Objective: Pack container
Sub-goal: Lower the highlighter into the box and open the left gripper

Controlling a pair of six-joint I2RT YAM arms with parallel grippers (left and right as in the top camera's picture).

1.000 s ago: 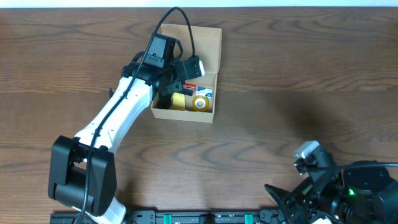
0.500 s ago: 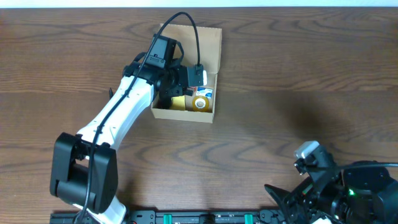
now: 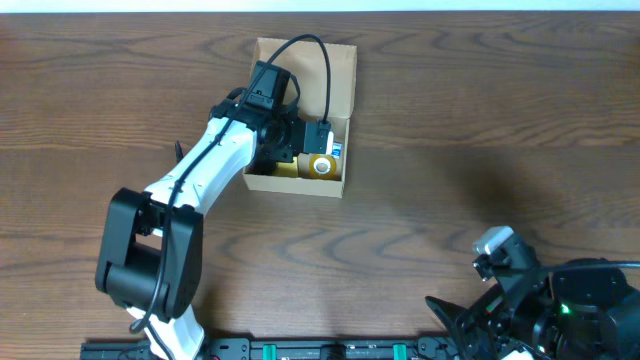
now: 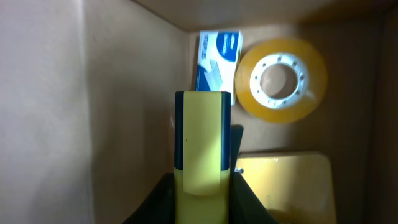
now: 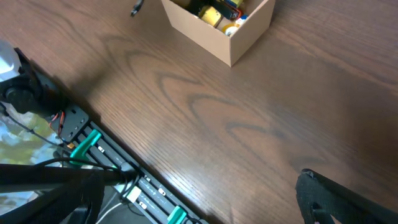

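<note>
Overhead view – the container (image 3: 300, 182), a tan cardboard box, stands on the dark wood worktop (image 3: 480, 130) in the far left-centre part, its lid flap (image 3: 330, 65) open and leaning away from the robot. The left arm reaches down into it, and the left gripper (image 3: 305, 135) is inside the box opening, hiding much of the contents. A tape roll (image 3: 321, 165) and a corner of a blue-and-white packet (image 3: 338, 150) show beside it. The right gripper (image 3: 455, 325) sits at the near right edge of the worktop, well apart from the container, jaws spread wide with nothing between them.

Left wrist view – the only view that gives the grip. The jaws are closed narrowly on a yellow block (image 4: 200, 149) with a dark blue end, which stands upright between them. Beyond the block lies the packet (image 4: 219, 59), and just right of that the roll (image 4: 282, 79), flat on the box floor, with a white core. A flat yellowish piece (image 4: 283, 186) lies below the roll. The left inner wall of the container (image 4: 43, 112) fills the side of the picture.

Right wrist view – shows the container (image 5: 245, 37) from outside and far off, with small yellow and red items at its near corner. One dark finger (image 5: 339, 199) shows at the lower right, over bare worktop. A rail with green clips (image 5: 99, 146) runs along the near edge.
</note>
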